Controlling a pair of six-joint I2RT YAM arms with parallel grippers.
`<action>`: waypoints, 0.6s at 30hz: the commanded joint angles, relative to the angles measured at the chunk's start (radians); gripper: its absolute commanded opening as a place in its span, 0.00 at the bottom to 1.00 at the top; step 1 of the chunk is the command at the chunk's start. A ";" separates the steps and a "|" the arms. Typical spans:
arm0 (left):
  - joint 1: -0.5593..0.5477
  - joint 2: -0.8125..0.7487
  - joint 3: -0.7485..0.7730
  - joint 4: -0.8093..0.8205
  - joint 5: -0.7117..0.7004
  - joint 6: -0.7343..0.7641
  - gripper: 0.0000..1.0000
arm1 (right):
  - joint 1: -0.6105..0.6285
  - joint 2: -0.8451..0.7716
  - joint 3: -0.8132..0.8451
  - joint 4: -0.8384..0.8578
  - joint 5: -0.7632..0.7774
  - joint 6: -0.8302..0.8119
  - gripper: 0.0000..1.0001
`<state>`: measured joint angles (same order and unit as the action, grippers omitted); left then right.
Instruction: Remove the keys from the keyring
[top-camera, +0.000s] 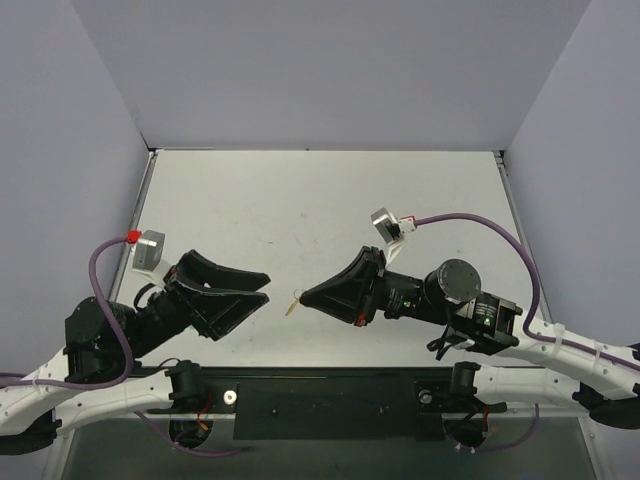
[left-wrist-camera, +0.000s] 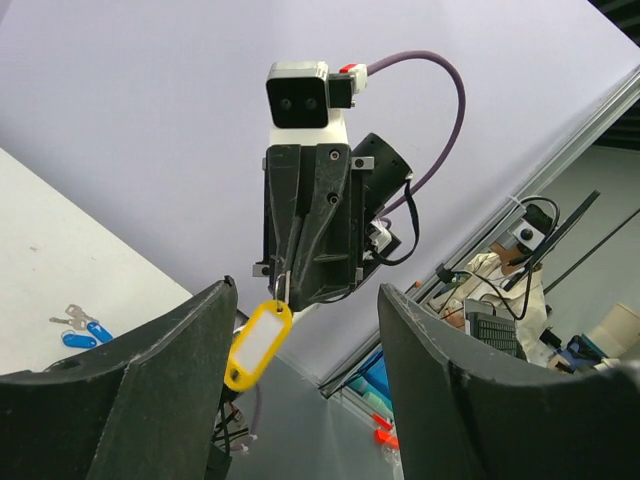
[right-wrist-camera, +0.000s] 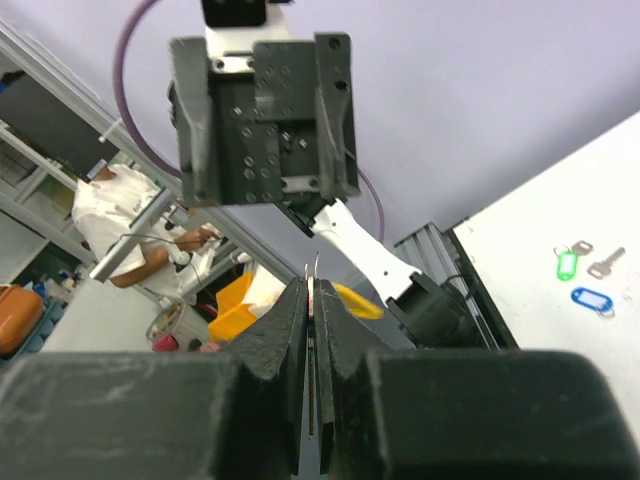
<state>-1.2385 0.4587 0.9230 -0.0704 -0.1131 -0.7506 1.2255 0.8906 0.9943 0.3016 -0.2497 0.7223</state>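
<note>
Right gripper (top-camera: 305, 296) has jaws clamped on the keyring (top-camera: 292, 304), yellow tag (left-wrist-camera: 258, 345) dangling mid-air between the arms; left gripper (top-camera: 266, 287) jaws apart just beside it; can't make out the key, so ease left in, pinch key only, slide it round the coil.

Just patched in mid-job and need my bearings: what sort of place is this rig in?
Probably a robotics lab work cell: a white table boxed in by plain lavender panels, with a person in white and cluttered shelving beyond.
</note>
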 joint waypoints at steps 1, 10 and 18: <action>-0.006 0.003 -0.047 0.153 -0.011 -0.029 0.67 | 0.000 0.010 -0.023 0.215 0.024 0.058 0.00; -0.006 0.080 -0.055 0.227 0.007 -0.044 0.65 | 0.000 0.016 -0.071 0.326 0.033 0.103 0.00; -0.006 0.071 -0.127 0.330 -0.028 -0.085 0.56 | 0.000 0.018 -0.083 0.358 0.035 0.112 0.00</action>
<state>-1.2385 0.5373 0.8215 0.1425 -0.1261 -0.8070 1.2255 0.9138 0.9115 0.5457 -0.2237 0.8265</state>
